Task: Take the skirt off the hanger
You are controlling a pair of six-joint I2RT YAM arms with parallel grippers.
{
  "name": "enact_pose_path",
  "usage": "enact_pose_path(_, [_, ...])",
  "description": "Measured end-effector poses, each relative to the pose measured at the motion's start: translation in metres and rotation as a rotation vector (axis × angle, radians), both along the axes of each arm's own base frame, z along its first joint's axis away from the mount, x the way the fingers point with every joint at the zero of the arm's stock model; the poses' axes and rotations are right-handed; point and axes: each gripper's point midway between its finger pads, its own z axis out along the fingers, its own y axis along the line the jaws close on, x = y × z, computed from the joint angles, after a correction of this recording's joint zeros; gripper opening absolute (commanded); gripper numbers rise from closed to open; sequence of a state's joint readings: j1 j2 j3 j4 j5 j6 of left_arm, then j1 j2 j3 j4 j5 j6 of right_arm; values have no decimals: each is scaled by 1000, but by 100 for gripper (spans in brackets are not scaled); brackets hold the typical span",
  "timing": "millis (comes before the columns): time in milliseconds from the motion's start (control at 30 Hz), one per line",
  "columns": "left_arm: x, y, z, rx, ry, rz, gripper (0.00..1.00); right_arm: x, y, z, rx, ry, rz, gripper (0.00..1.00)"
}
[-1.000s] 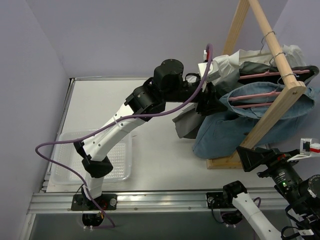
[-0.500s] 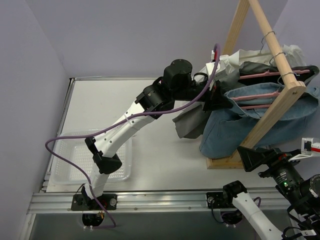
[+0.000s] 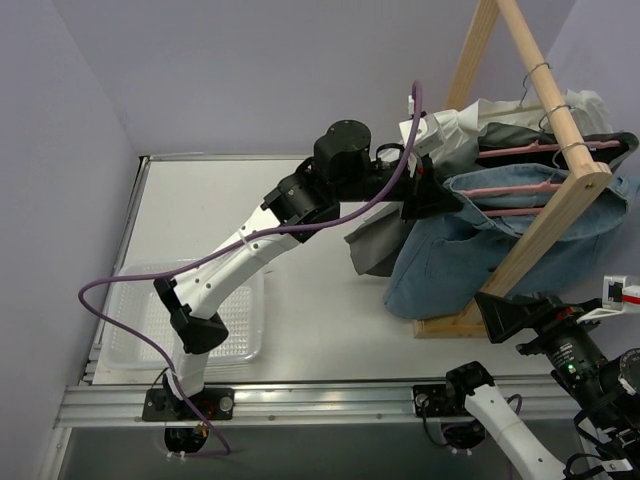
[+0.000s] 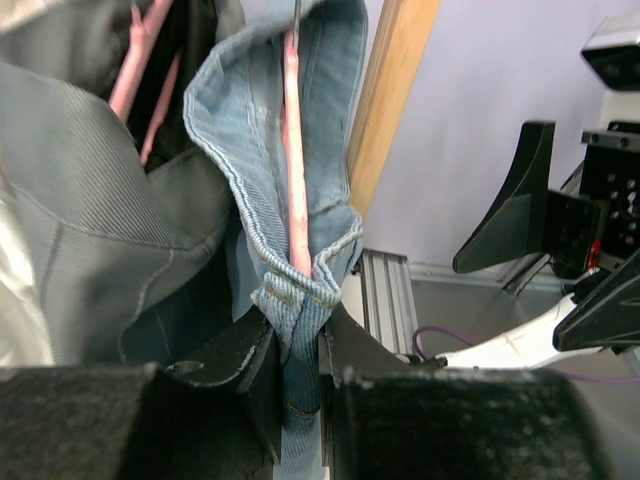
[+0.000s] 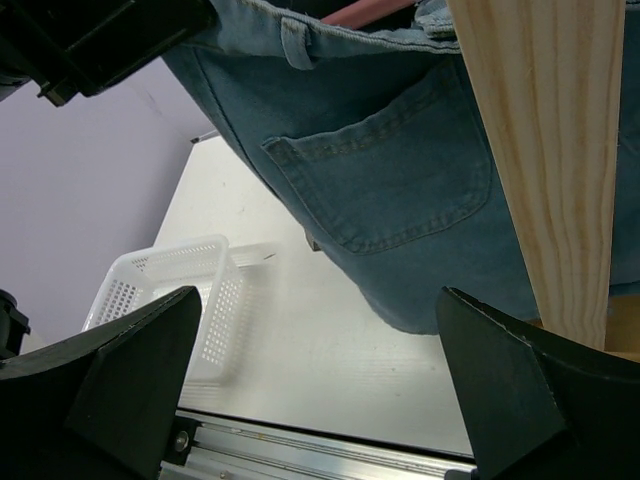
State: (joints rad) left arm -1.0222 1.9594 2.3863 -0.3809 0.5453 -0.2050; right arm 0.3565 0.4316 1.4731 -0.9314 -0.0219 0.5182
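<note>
The left gripper [image 4: 297, 368] is pinching the waistband end of the blue denim skirt [image 4: 262, 140], jaws narrowed onto the cloth, likely to draw it off the pink plastic hanger [image 4: 293, 170] that is carrying it on the wooden rack [image 3: 532, 55]. The right gripper [image 5: 320, 390] is waiting below, spread wide.

White table [image 3: 320, 325] w/ plastic basket [image 3: 240, 315] left, wooden rack [image 3: 545, 238] right.
</note>
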Motion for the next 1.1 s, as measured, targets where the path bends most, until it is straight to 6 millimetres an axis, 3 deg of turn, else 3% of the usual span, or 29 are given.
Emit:
enact_pose_path(367, [24, 16, 43, -151, 55, 34, 2, 3, 2, -1, -4, 11, 5, 100])
enact_pose_path(600, [28, 27, 71, -241, 70, 13, 2, 4, 1, -1, -6, 12, 6, 100])
enact_pose_path(733, [27, 31, 71, -239, 90, -11, 2, 6, 1, 0, -10, 15, 2, 100])
enact_pose_path(867, [25, 41, 59, -204, 119, -2, 2, 9, 7, 0, -16, 25, 26, 100])
enact_pose_path(1000, [18, 71, 48, -159, 152, 27, 2, 19, 21, 7, -16, 33, 85, 100])
enact_pose_path(1100, [11, 101, 52, -150, 150, 50, 2, 31, 34, 18, -21, 27, 129, 100])
